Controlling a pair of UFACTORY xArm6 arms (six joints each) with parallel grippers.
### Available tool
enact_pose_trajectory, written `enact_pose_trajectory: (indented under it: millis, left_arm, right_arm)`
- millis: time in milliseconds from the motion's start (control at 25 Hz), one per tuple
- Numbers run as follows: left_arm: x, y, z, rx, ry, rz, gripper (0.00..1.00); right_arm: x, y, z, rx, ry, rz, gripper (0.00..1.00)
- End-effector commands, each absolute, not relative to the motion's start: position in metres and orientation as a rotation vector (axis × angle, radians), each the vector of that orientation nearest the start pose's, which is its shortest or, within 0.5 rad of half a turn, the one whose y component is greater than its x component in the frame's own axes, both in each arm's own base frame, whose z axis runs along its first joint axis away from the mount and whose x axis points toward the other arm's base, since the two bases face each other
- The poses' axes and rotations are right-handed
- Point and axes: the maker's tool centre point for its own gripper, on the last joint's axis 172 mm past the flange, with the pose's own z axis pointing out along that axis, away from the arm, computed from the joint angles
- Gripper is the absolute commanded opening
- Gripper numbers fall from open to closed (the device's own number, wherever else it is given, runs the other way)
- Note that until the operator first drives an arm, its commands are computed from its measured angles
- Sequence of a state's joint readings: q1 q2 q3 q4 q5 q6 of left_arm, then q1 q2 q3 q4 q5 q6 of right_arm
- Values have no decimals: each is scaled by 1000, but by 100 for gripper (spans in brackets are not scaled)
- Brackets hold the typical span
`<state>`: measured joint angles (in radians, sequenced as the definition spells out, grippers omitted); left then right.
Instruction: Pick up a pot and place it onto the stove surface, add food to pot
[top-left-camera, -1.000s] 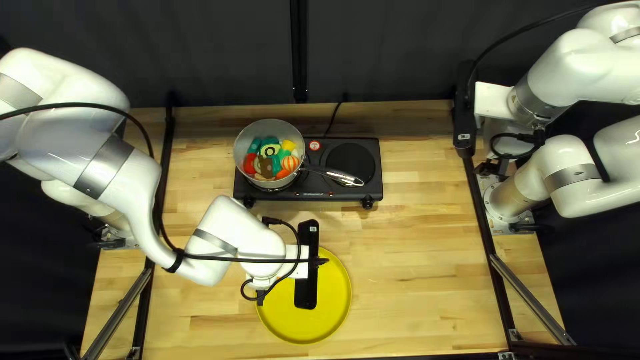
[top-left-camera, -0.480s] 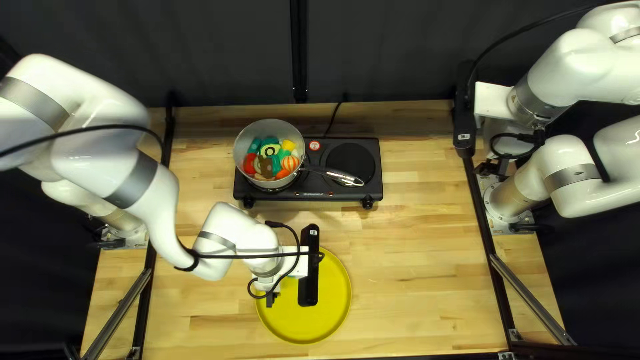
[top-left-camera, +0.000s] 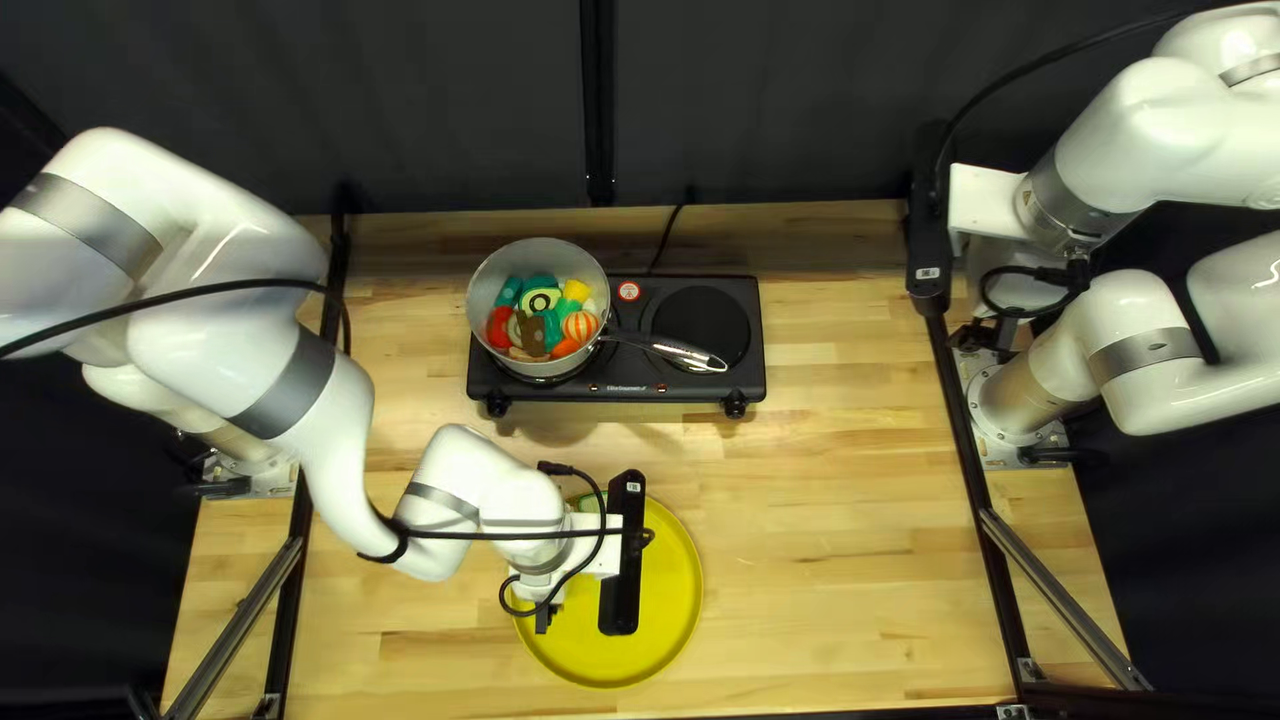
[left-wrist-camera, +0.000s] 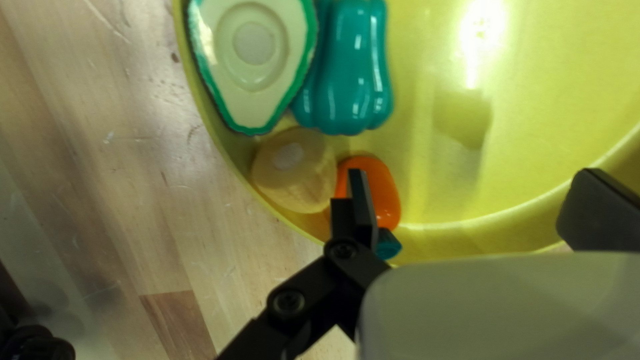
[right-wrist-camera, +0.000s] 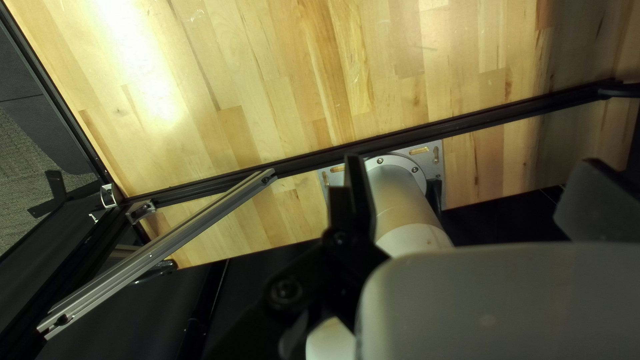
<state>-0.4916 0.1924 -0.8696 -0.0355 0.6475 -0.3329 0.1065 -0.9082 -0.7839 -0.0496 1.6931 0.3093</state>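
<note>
The pot sits on the left burner of the stove with its handle lying across toward the other burner, which I take to be deliberate: that leaves its mouth open to food coming from the left arm. A heap of toy food is in it, so I judge the placing done and the adding well along.

What is left for me is on the yellow plate, set on the desk nearer than the stove, within easy reach of that arm. An avocado half and a teal pepper lie touching; a beige piece is tucked against the rim, and an orange piece is just beside it.

My left gripper hangs over the plate, its jaws wide and holding nothing. One finger overlaps the orange piece from where I look; I cannot tell whether they touch. With the food bunched by the rim, I would centre over a single piece before closing, or a finger could catch the rim or nudge a neighbour.

My right gripper is out at the desk's right side, jaws wide and empty too, presumably parked to leave the stove free.
</note>
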Motion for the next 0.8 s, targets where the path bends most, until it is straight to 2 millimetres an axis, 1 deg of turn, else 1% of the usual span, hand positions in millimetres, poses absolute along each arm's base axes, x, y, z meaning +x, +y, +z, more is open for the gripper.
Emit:
enact_pose_trajectory:
  millis: [40, 160, 360, 600, 760, 800]
  left_arm:
    - [399, -219, 52, -3145, 222, -20, 100]
    - [392, -214, 52, -3125, 231, -12, 100]
    - [390, -203, 45, -3106, 278, 13, 100]
    - [394, -192, 27, -3111, 334, 8, 100]
    - [395, -197, 22, -3118, 346, 4, 100]
    - [396, -202, 18, -3121, 345, 5, 100]
  right_arm:
    - [215, 9, 334, -3173, 332, -15, 100]
    - [215, 9, 334, -3173, 332, -15, 100]
    - [215, 9, 334, -3173, 332, -15, 100]
    - [215, 9, 334, -3173, 332, -15, 100]
    - [215, 9, 334, -3173, 332, -15, 100]
    - [215, 9, 334, -3173, 332, -15, 100]
